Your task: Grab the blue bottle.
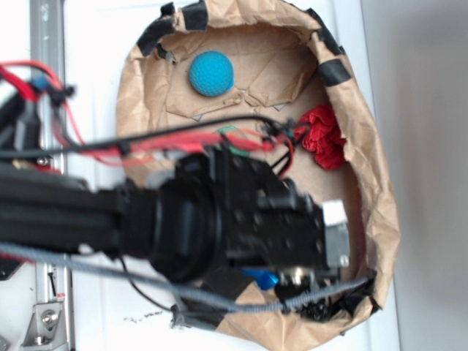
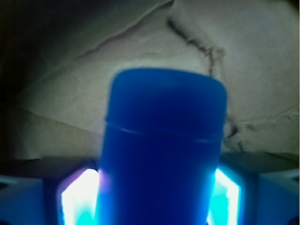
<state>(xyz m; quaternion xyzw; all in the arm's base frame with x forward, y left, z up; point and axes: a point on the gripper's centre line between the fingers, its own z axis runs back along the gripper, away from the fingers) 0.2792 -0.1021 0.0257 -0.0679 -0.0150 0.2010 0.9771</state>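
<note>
One blue bottle [image 2: 161, 150] sits between the two fingers [image 2: 79, 199] of the gripper [image 2: 154, 201], which press its sides: closed on it. From outside, only a sliver of the bottle shows under the arm, low in the paper-lined basket [image 1: 380, 197]. One teal ball [image 1: 211, 74], one red crumpled cloth [image 1: 325, 137], both well apart from the bottle, and something green, mostly hidden under the arm.
</note>
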